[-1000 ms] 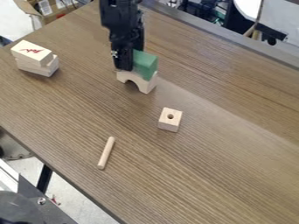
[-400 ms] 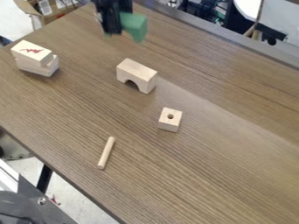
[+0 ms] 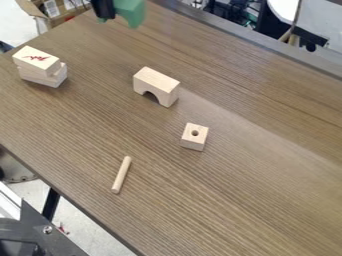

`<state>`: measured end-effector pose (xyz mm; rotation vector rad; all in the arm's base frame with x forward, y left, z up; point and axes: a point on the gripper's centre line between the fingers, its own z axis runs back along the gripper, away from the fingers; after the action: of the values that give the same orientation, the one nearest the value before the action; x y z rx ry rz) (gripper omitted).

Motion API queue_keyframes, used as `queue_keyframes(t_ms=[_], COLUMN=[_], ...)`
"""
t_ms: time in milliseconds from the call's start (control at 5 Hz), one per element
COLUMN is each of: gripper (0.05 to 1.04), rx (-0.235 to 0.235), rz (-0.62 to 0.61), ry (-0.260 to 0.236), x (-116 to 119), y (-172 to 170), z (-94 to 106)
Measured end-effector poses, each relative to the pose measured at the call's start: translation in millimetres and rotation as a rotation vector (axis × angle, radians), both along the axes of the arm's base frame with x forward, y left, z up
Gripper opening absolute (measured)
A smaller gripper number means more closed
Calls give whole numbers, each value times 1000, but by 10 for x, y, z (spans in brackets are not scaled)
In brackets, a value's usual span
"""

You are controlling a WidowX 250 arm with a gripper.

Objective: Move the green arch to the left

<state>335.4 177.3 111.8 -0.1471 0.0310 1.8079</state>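
At the top edge of the camera view, left of centre, the black gripper (image 3: 104,9) is shut on the green arch (image 3: 131,11). The arch hangs in the air above the far part of the table, with part of it cut off by the view's edge. Its curved underside faces down, and the gripper covers its left part.
A plain wooden arch (image 3: 156,86) stands on the brown table (image 3: 267,175) around the upper middle. Stacked wooden blocks (image 3: 41,66) sit at the upper left. A block with a hole (image 3: 194,137) and a thin wooden rod (image 3: 121,174) lie nearer the front.
The gripper has lifted the green arch off the plain wooden arch and carried it up and to the left. The other blocks have kept their places.
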Motion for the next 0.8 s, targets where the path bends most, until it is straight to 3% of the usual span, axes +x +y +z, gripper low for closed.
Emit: queue_keyframes(t_ms=[400,800], gripper=[594,594], rx=[25,42], rz=[-57,-34], ry=[61,103], x=[106,130], y=[336,579], z=[-227,-412])
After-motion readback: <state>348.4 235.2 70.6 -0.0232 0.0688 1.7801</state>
